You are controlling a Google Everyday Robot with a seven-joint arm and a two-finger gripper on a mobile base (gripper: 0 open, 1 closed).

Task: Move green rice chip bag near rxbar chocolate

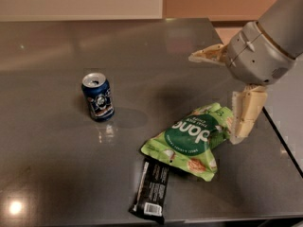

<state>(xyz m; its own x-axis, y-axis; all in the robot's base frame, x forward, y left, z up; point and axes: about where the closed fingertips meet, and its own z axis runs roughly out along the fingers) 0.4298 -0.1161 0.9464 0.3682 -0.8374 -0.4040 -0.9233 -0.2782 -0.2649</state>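
The dark grey table carries three items. The robot arm's grey wrist housing enters from the upper right, above the table's right side.

The gripper hangs over the right part of the table, just above and to the right of the green rice chip bag. Its two pale fingers are spread wide apart and hold nothing. One finger points left, well clear of the bag. The other finger points down, with its tip at the bag's right edge; contact cannot be confirmed.

The green rice chip bag lies flat, logo side up, in the front-right area. Its lower-left corner overlaps the top end of the rxbar chocolate — the two are touching.

The rxbar chocolate lies lengthwise at the front edge, white label toward the edge.

The blue soda can stands upright, opened, to the left — well apart from both.
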